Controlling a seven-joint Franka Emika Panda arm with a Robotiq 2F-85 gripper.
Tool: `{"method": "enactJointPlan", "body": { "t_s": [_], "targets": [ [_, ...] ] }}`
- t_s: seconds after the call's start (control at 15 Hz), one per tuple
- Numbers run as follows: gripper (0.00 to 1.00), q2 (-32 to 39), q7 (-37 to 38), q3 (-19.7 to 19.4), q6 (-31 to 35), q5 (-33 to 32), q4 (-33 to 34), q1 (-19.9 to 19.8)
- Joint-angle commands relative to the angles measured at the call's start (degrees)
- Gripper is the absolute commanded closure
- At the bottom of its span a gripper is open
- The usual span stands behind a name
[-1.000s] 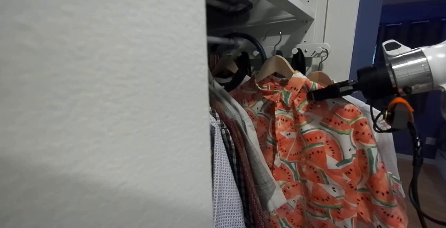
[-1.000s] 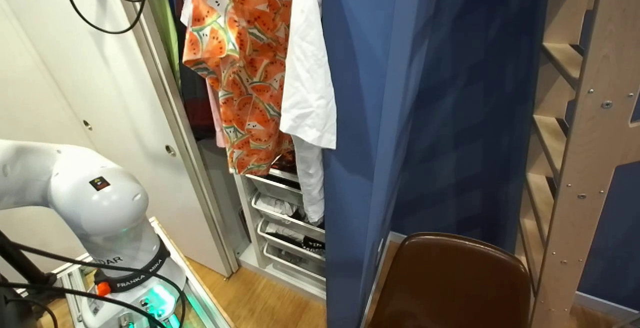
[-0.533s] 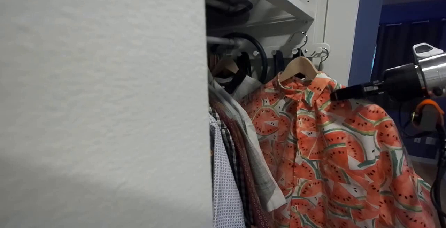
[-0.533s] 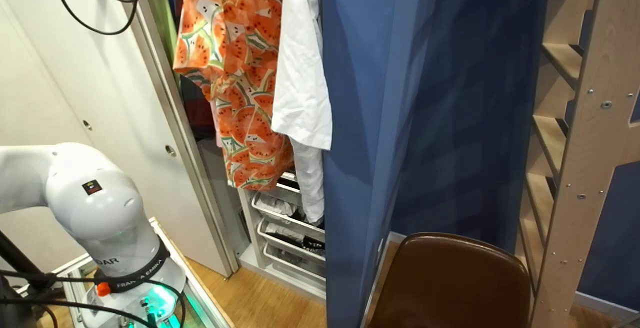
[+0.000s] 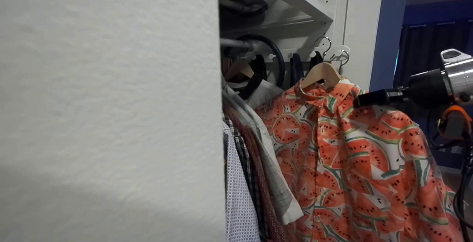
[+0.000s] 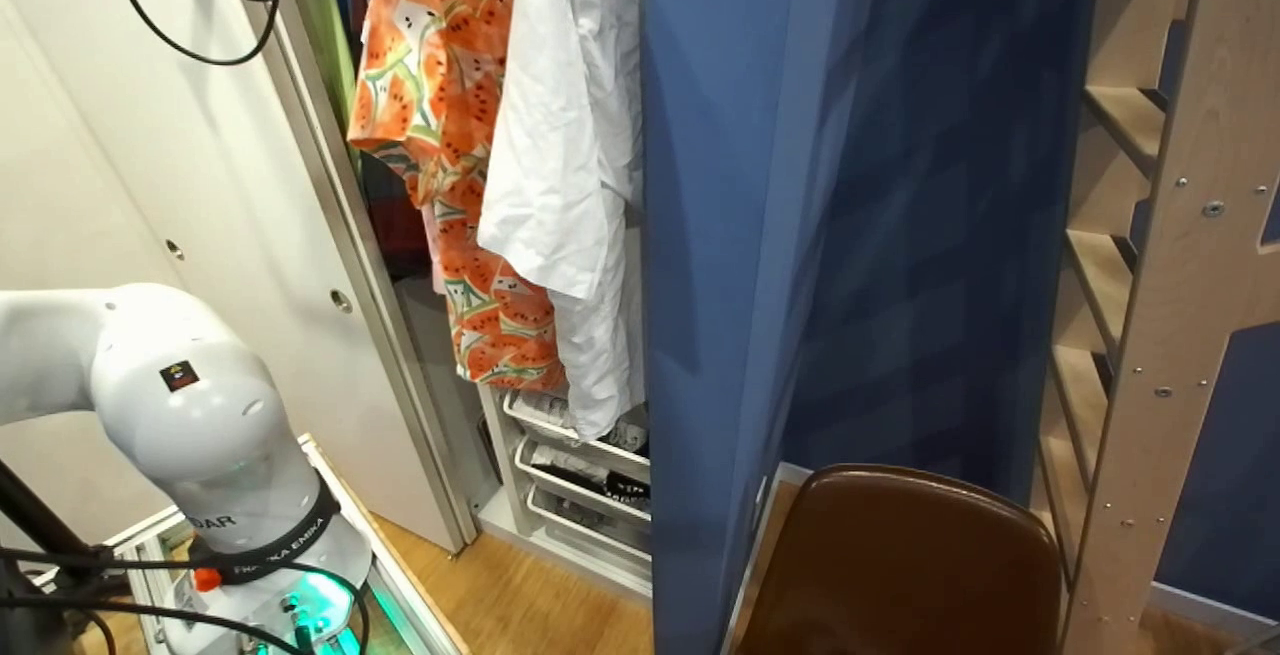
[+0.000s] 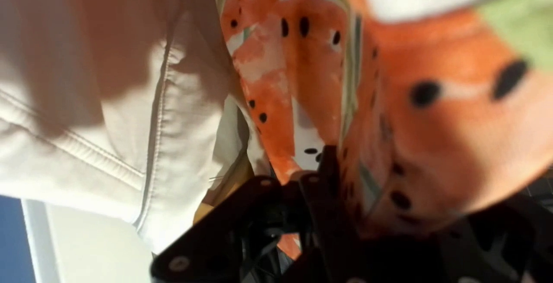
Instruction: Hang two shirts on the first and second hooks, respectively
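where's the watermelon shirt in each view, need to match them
In an exterior view: watermelon shirt, right half, running off the bottom.
In an exterior view: watermelon shirt, left of centre, cut by the top edge.
Wrist view: watermelon shirt, centre to right, close up.
Shared landmark: blue wall, in both exterior views, seemingly lower left in wrist view.
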Motion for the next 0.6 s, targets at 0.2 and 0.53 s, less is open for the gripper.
{"method": "enactJointPlan", "body": {
  "t_s": [0.2,0.53],
  "targets": [
    [0.98,2.75,4.15,-0.29,0.14,-0.25,2.63,0.50],
    [0.98,5.47,5.77,-0.48,-0.24,-0.09,5.17,0.17]
  ]
}}
